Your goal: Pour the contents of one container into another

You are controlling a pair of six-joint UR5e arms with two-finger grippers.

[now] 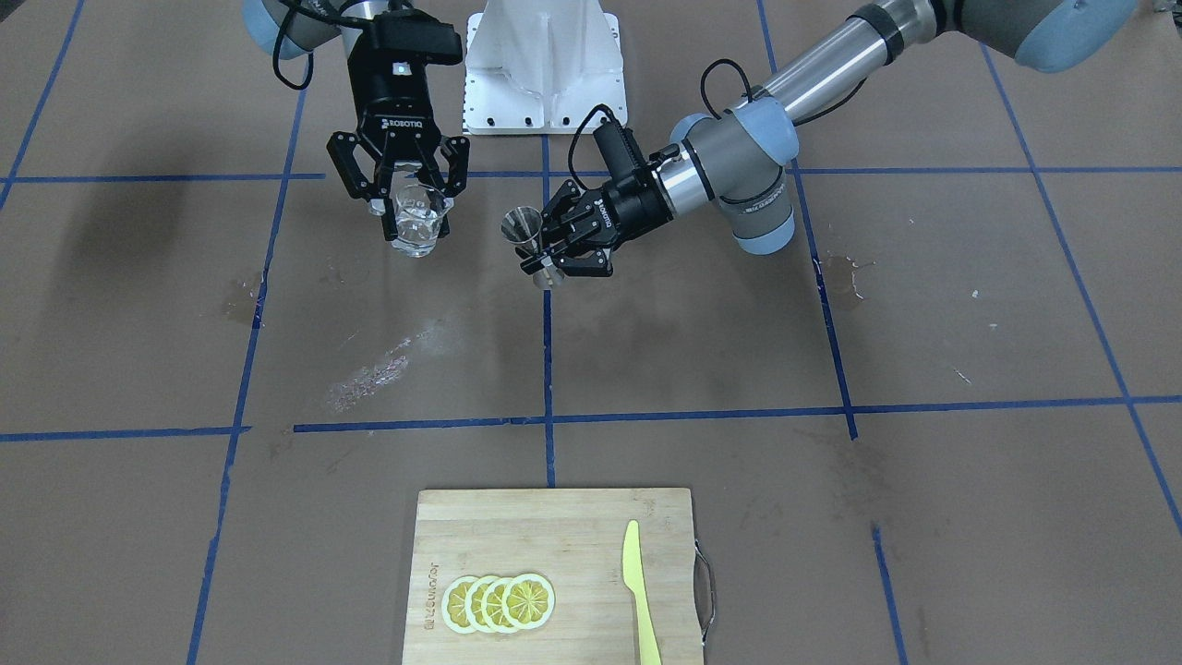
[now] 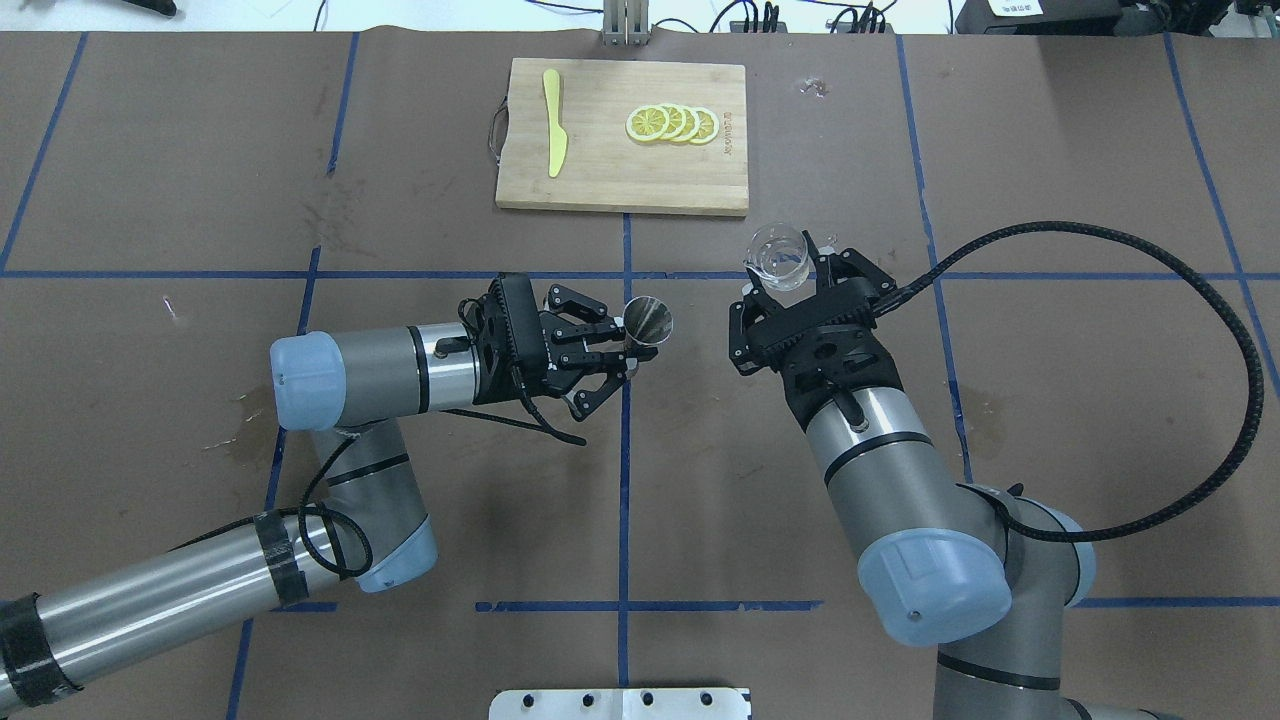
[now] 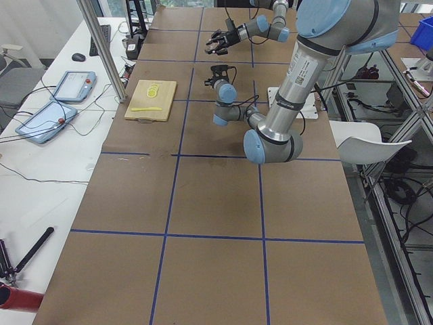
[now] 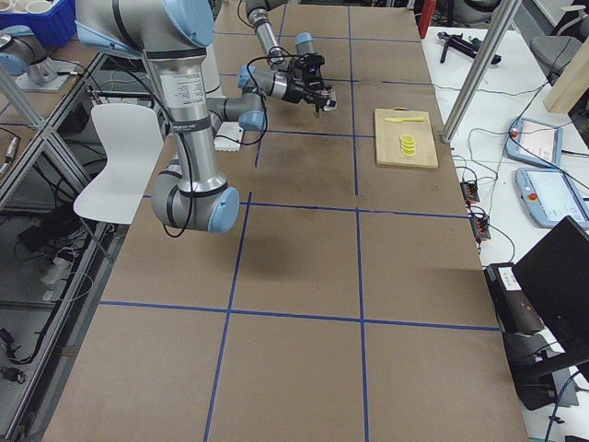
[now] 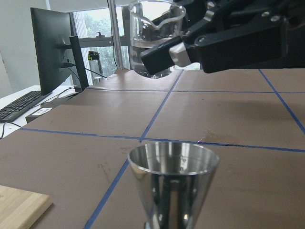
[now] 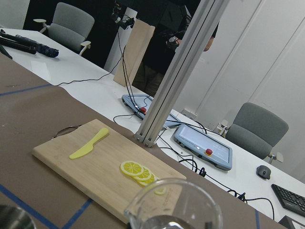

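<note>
The clear glass cup (image 1: 417, 222) hangs upright above the table with liquid in it, my right gripper (image 1: 404, 196) shut on its sides. It also shows in the overhead view as the glass cup (image 2: 779, 257) at my right gripper (image 2: 800, 277), and as the cup (image 5: 150, 38) high in the left wrist view. The silver jigger (image 1: 526, 233) is held upright off the table, my left gripper (image 1: 551, 249) shut on its waist. Overhead, the jigger (image 2: 647, 320) sits at my left gripper (image 2: 622, 341), a hand's width left of the cup. The jigger's rim (image 5: 173, 157) is below the cup.
A wooden cutting board (image 2: 620, 170) lies at the table's far side with lemon slices (image 2: 672, 124) and a yellow plastic knife (image 2: 553, 135) on it. A white robot base (image 1: 545, 74) stands between the arms. Blue tape lines cross the brown table cover.
</note>
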